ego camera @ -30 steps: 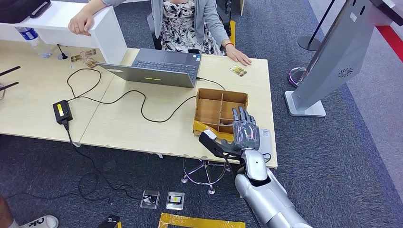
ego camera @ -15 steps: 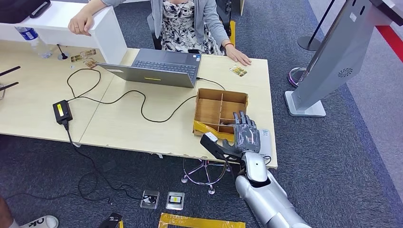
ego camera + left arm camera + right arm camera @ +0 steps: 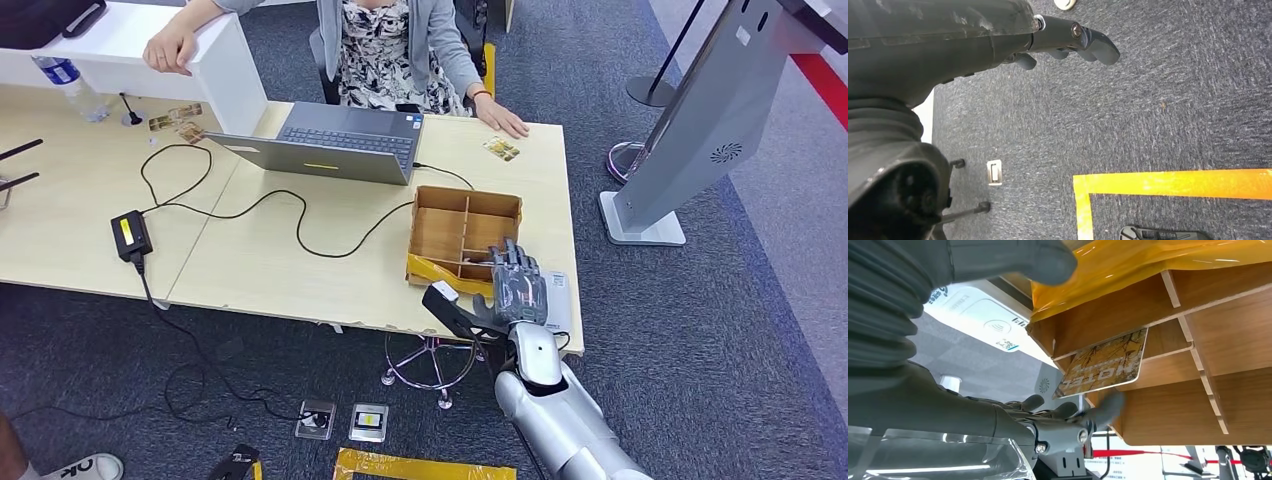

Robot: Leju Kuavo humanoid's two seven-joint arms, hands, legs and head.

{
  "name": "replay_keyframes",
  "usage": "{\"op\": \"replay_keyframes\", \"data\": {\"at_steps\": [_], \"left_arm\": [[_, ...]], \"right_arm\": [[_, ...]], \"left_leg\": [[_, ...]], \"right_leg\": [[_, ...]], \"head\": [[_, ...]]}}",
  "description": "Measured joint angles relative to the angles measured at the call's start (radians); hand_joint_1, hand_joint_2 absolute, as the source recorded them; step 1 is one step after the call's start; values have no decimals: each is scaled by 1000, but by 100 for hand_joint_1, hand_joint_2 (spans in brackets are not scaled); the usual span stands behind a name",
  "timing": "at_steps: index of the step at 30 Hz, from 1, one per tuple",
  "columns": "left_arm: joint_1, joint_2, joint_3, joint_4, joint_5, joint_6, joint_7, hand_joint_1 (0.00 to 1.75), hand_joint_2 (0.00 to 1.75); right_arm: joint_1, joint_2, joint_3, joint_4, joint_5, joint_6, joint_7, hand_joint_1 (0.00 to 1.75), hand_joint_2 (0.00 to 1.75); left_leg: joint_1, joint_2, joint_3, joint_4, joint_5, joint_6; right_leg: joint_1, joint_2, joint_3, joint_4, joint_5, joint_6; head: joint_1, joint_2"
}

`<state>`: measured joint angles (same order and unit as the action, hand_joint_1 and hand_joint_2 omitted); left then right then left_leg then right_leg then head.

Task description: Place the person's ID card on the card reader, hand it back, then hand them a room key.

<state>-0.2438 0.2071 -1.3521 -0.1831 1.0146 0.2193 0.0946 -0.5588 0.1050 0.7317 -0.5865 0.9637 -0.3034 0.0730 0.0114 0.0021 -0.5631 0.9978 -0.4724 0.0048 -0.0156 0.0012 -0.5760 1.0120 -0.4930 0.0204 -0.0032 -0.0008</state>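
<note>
1. The right robot hand (image 3: 518,288) hovers over the near edge of the wooden box (image 3: 462,232) on the tabletop (image 3: 280,265), its fingers (image 3: 1108,407) spread and holding nothing.
2. The key card (image 3: 1105,363) leans in a box compartment, beside the card reader (image 3: 983,322).
3. The left robot hand (image 3: 1068,42) hangs over the carpet, fingers curled; whether closed, I cannot tell.

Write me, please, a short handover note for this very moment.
Left hand: hangs over the carpet, holding nothing.
Right hand: open at the box, fingers reaching the key in a compartment, not gripping it.
Reader: beside the box, no card seen on it.
A card lies by the person's hand, probably the returned ID.
Left to do: grip the key and hand it over.
</note>
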Motion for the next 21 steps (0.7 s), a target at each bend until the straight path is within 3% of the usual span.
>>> {"op": "replay_keyframes", "data": {"at_steps": [21], "left_arm": [[-11,-2,0,0,-12,-9,10,0,0]], "right_arm": [[-16,10,-12,14,-1,-16,-15,175,175]], "left_leg": [[0,0,0,0,0,0]], "right_leg": [[0,0,0,0,0,0]], "head": [[0,0]]}}
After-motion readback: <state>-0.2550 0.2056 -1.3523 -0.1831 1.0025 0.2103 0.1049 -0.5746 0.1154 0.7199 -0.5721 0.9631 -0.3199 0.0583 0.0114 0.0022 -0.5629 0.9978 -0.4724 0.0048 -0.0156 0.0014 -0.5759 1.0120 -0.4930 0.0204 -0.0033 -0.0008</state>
